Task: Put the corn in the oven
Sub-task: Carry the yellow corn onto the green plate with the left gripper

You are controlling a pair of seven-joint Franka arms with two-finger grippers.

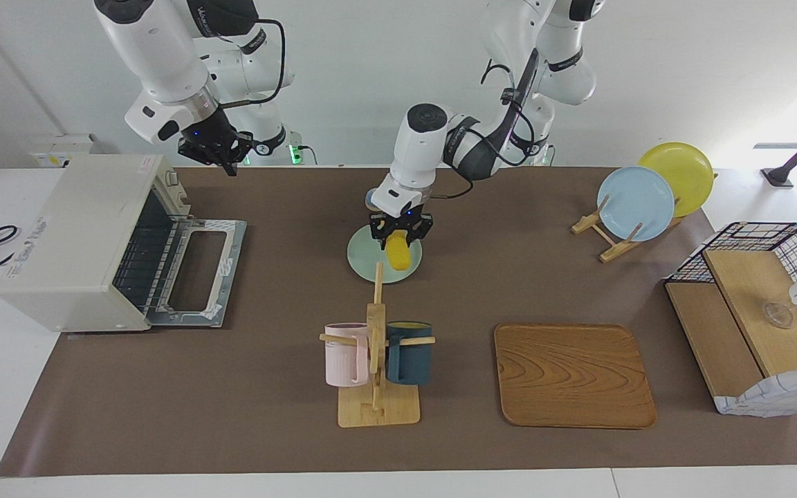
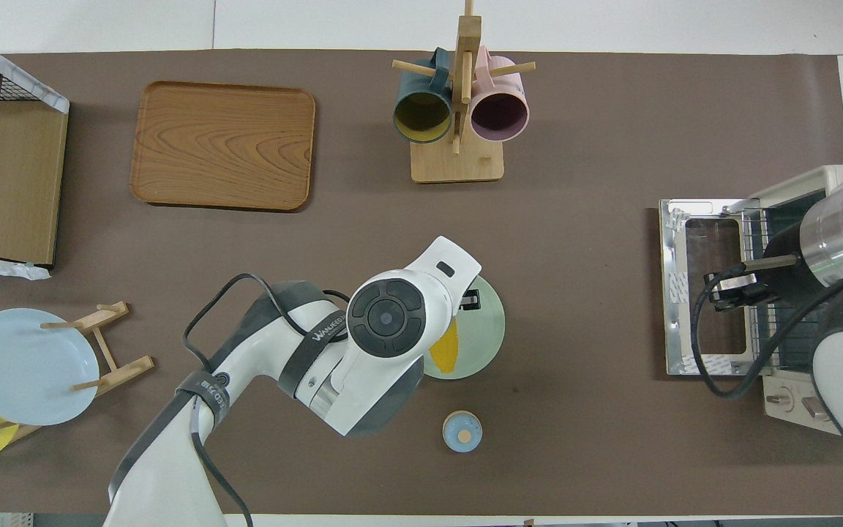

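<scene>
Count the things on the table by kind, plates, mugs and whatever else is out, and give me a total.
Plates: 3, green, blue, yellow
Mugs: 2, pink, dark blue
Racks: 2, mug rack, plate rack
Corn: 1, corn in the left gripper
Oven: 1, oven
Wooden tray: 1, tray
Wire basket: 1, basket
Blue knob: 1, knob
Total: 12

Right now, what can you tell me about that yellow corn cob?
The corn is a bright yellow, tapered cob with rows of kernels, plastic-looking. It hangs in the air over the pale green plate, gripped around its middle by the left gripper, whose jaws are shut on it. Its lower end points down toward the plate; whether it touches the plate cannot be told.
</scene>
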